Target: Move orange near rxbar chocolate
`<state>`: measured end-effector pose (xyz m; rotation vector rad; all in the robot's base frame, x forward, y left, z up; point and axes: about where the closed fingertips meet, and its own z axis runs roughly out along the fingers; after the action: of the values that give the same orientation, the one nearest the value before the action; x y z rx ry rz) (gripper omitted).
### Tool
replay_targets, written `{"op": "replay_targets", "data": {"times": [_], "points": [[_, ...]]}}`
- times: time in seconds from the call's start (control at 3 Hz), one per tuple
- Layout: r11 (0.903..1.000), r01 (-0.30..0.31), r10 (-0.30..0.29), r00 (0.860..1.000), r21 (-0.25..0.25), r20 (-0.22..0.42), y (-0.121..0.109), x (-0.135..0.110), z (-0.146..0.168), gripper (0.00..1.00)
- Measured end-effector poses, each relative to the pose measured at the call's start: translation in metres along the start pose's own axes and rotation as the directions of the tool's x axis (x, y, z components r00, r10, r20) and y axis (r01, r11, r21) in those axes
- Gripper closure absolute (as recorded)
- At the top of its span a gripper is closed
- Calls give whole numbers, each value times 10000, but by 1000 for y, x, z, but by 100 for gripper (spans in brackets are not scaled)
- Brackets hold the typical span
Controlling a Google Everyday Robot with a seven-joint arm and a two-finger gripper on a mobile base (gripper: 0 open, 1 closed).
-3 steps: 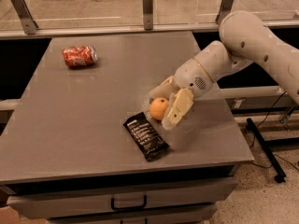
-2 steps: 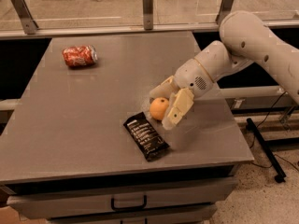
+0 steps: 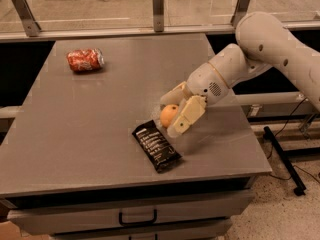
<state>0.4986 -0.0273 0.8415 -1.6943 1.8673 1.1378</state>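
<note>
The orange (image 3: pixel 168 114) is a small round fruit at the table's right middle, right beside the upper end of the rxbar chocolate (image 3: pixel 156 145), a flat black wrapper with white lettering lying at a slant. My gripper (image 3: pixel 169 115) reaches in from the right on a white arm. Its two cream fingers (image 3: pixel 186 115) sit on either side of the orange, one behind it and one in front, open around it. The orange rests at or just above the table top; I cannot tell which.
A crushed red soda can (image 3: pixel 85 60) lies at the far left of the grey table (image 3: pixel 90 124). A railing with metal posts (image 3: pixel 158 6) runs behind the table. A drawer handle (image 3: pixel 137 217) shows under the front edge. The table's right edge is close to the arm.
</note>
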Motion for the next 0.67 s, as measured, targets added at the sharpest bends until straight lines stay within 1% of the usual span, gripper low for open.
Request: {"op": "replay_targets", "data": {"times": [0.33, 0.67], "points": [[9856, 633, -786, 9925, 1566, 934, -2, -20, -63, 18], [9056, 1270, -2275, 9507, 4047, 2108, 4, -53, -175, 0]]}}
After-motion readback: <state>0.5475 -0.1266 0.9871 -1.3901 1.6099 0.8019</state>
